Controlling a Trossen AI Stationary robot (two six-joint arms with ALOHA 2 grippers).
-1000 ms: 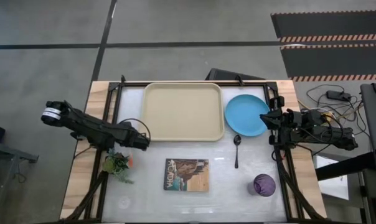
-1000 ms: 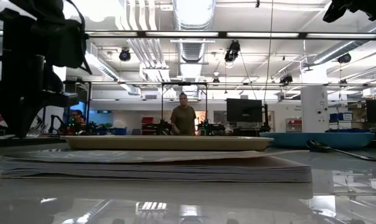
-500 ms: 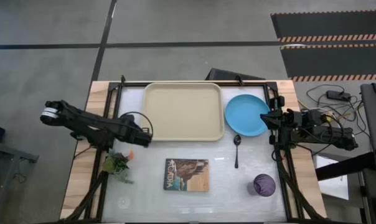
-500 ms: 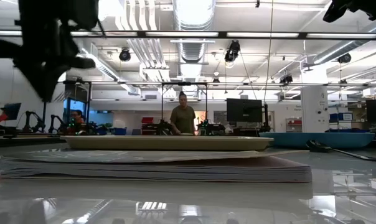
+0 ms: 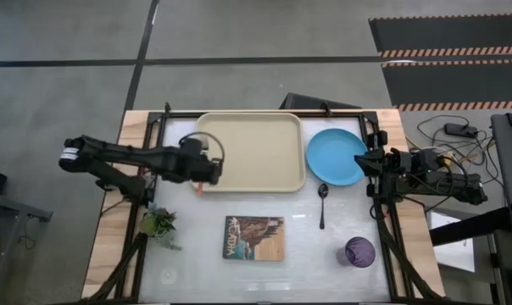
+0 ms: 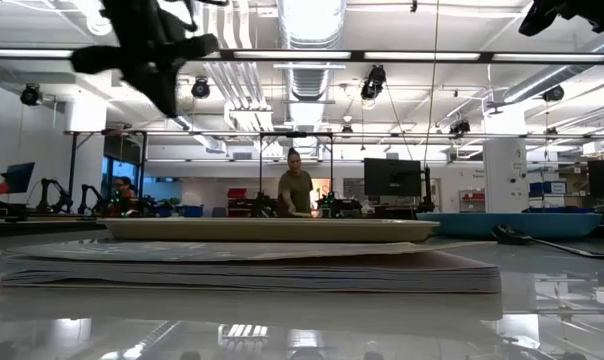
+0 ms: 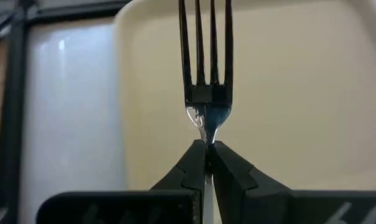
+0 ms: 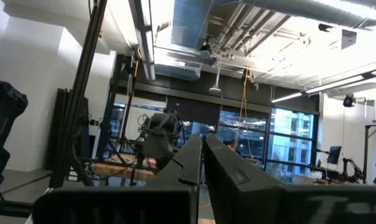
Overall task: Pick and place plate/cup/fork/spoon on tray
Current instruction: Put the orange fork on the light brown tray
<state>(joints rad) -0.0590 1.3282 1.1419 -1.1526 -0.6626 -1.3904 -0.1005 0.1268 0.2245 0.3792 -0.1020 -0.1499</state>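
Left hand (image 7: 205,151) pinched shut on slim steel fork (image 7: 205,68) over smooth beige tray (image 7: 300,93)

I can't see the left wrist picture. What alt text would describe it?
The left gripper, its two dark fingers shut on the fork, holds the prongs pointing away over the beige tray. Beside the tray's rim lies pale table.

Even overhead lighting, with shadows soft and short in the high view. In the low view, ceiling lights (image 6: 312,20) bloom white and glare mirrors off the glossy tabletop (image 6: 302,320). The close fork (image 7: 205,68) tines look slightly soft in the left wrist view.
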